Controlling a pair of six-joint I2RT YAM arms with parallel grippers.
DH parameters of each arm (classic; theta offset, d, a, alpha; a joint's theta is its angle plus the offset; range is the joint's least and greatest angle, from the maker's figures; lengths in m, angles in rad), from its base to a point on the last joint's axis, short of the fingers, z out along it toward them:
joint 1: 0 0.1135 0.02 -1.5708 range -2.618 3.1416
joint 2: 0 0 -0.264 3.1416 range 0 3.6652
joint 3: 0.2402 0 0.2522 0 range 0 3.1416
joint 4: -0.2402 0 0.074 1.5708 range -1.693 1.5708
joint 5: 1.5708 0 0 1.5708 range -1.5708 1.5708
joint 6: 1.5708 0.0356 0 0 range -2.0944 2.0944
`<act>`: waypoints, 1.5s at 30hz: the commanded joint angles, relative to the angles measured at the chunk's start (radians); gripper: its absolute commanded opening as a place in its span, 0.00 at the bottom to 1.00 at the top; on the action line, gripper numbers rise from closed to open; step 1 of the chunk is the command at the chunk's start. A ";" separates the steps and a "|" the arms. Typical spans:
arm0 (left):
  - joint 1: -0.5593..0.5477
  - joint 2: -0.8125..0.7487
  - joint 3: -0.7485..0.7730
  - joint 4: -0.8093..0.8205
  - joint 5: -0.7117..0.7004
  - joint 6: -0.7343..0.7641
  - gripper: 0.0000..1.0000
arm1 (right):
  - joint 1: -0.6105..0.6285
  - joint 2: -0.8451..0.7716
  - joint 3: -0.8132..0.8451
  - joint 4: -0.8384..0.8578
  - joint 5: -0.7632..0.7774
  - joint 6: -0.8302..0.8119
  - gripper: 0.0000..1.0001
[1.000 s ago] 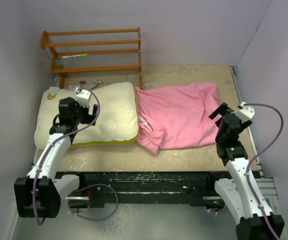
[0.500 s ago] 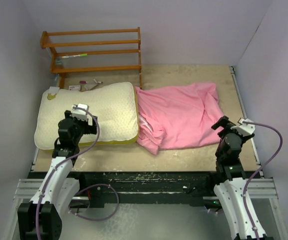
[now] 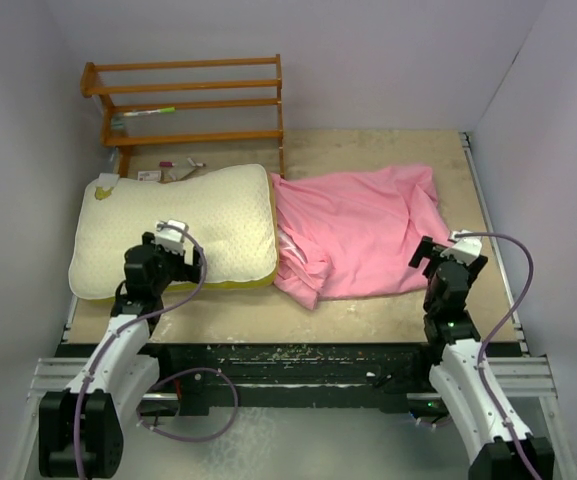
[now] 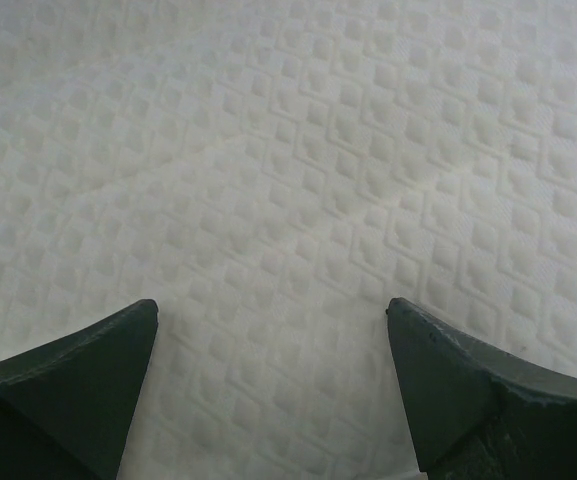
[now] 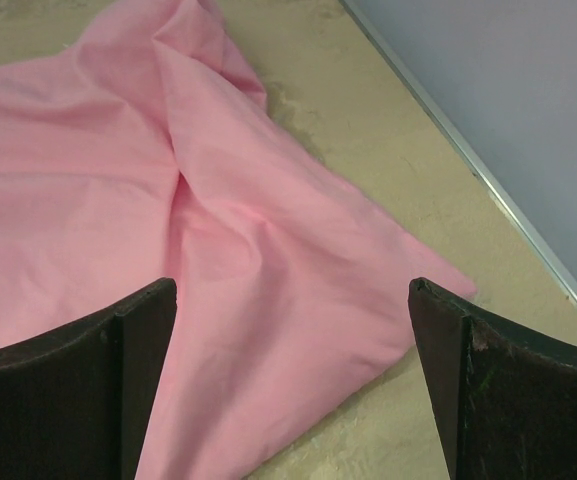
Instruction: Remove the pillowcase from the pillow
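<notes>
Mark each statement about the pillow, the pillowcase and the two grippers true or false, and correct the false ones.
1. The pillow is bare, and the pillowcase lies to its right. True.
2. The right gripper grips the pillowcase. False: its jaws are open, holding nothing.
3. The left gripper is over the pillow with open jaws. True.
4. The wooden rack stands on the pillowcase. False: it stands behind the pillow.

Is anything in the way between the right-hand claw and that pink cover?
Nothing visible. The right gripper, jaws open, hangs at the pillowcase's near right corner, with only pink fabric and table showing between its fingers. The pillow lies off to the left, on the pillowcase's far side.
</notes>
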 commanded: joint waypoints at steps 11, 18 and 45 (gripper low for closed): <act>0.005 -0.091 -0.021 -0.060 0.389 0.191 0.92 | 0.003 0.013 -0.060 0.202 -0.194 -0.107 1.00; 0.009 0.203 0.103 -0.084 0.433 0.231 0.99 | 0.002 0.166 -0.001 0.219 -0.277 -0.154 1.00; 0.044 -0.466 -0.242 0.054 -0.057 -0.063 0.99 | -0.001 -0.082 -0.117 0.188 -0.335 -0.136 1.00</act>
